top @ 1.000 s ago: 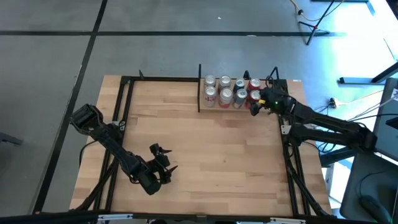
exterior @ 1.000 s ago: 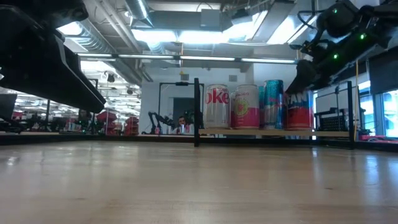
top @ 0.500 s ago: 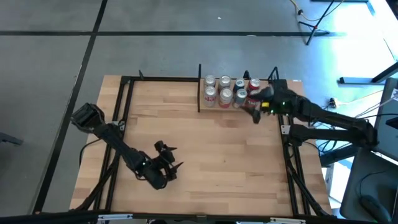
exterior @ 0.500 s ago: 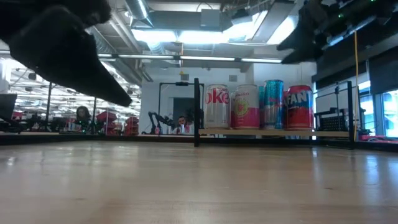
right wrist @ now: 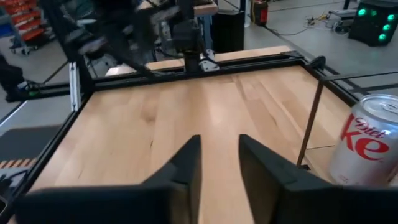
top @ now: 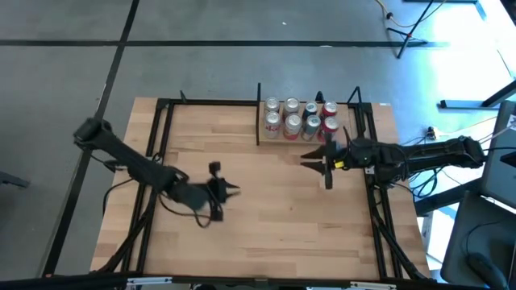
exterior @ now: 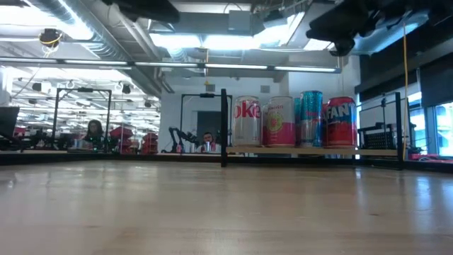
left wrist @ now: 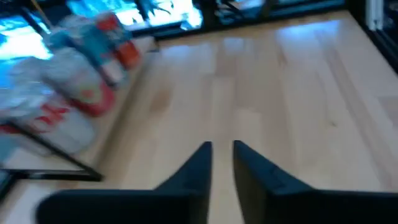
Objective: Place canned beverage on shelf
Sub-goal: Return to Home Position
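High view: the shelf (top: 282,139) holds eight cans (top: 300,118) in two rows of four. The right gripper (top: 318,165) hangs near its front; the left gripper (top: 224,192) is well apart from it. Low view: the rear row is hidden. Wrist views: both grippers' fingers stand slightly apart and empty; the cans are blurred in the left view.

Grey concrete floor (top: 201,56), crossed by dark lines, surrounds the bench (top: 266,217). Exposed ducts (exterior: 113,39) and strip lights (exterior: 191,40) run overhead. A person (exterior: 93,131) sits far left; a bright window (exterior: 442,131) stands right.
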Motion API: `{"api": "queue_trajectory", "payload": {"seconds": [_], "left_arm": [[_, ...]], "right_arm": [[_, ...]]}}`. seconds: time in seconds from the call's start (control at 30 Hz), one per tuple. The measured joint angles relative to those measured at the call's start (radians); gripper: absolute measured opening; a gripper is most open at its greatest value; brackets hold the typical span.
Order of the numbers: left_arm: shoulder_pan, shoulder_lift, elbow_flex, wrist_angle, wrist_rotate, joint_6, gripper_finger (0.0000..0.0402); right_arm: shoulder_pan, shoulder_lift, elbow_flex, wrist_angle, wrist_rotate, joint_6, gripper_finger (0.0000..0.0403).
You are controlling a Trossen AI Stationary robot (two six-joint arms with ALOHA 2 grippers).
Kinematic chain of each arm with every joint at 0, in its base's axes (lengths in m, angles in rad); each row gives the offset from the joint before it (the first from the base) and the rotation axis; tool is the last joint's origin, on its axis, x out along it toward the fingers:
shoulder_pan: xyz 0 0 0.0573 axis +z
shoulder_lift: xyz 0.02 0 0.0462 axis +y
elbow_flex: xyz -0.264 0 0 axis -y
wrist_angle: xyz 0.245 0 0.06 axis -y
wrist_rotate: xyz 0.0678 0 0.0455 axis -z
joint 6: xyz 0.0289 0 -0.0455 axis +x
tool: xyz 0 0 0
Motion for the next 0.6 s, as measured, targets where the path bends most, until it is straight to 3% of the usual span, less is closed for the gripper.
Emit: {"api": "queue_trajectory", "payload": {"seconds": [0.07, 0.13, 0.3, 0.37, 0.6], "left_arm": [[0.025, -0.086, -0.054, 0.007, 0.011, 0.032, 0.0023], [0.068, -0.161, -0.131, 0.045, 0.088, 0.071, 0.0006], [0.262, -0.328, -0.367, 0.221, 0.422, 0.121, 0.0006], [0.325, -0.391, -0.454, 0.276, 0.507, 0.114, 0.0003], [0.397, -0.61, -0.712, 0.463, 0.512, 0.088, 0.0001]], "right_arm": [[0.014, 0.0, 0.0, -0.007, 0.001, -0.013, 0.0078], [0.023, 0.001, -0.001, -0.02, -0.004, -0.033, 0.0058], [0.027, 0.006, -0.046, 0.025, -0.07, -0.08, 0.0016], [0.027, 0.006, -0.072, 0.058, -0.079, -0.086, 0.0005], [0.026, -0.03, -0.193, 0.178, -0.08, -0.092, 0.0008]]}}
